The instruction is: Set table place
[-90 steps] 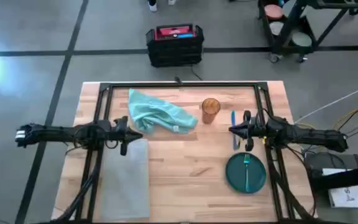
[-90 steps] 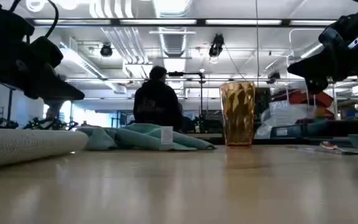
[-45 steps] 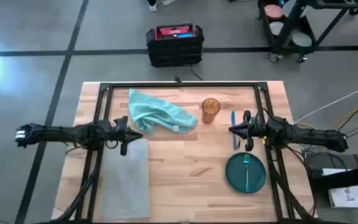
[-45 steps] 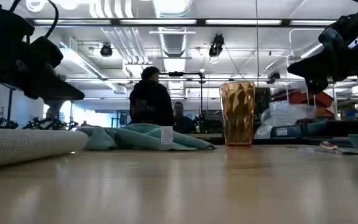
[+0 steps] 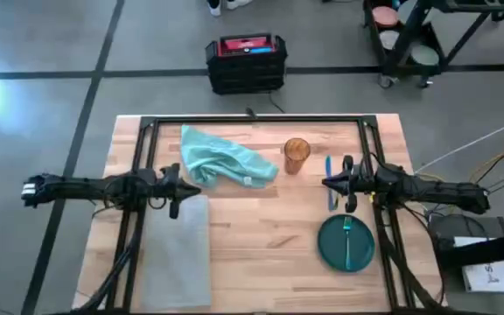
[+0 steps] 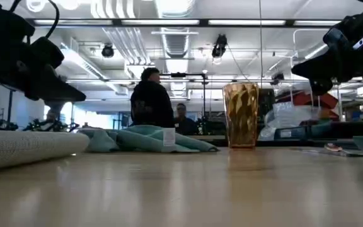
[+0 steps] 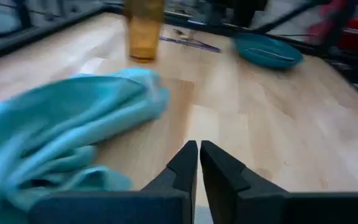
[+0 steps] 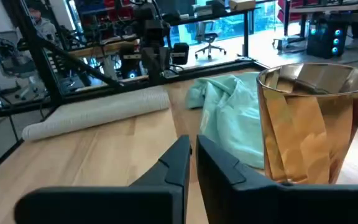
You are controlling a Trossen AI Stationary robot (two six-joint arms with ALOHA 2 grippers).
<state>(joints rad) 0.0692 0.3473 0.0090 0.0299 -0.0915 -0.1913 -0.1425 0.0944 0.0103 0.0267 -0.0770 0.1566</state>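
Across the wooden surface [image 5: 269,236], the setting is laid out loosely, nothing yet arranged. From its centre, the grey placemat [image 5: 178,254] lies at about eight o'clock along the left edge, its far end rolled, so it probably has to be drawn toward the middle before anything goes on it. The teal napkin [image 5: 224,159] sits crumpled at eleven o'clock, the amber cup [image 5: 297,154] at one o'clock, and the green plate [image 5: 346,242] with a fork on it at four o'clock. A blue utensil [image 5: 328,182] lies between cup and plate.

Left tool [image 5: 175,187] hovers just beside the mat's rolled end, fingers pressed together and empty, well placed to take that end. Right tool [image 5: 332,183] hangs over the blue utensil near the cup, likewise closed on nothing.

Bare wood at the middle and six o'clock leaves open room for sliding the mat; the black frame rails [image 5: 252,121] bound the far side.
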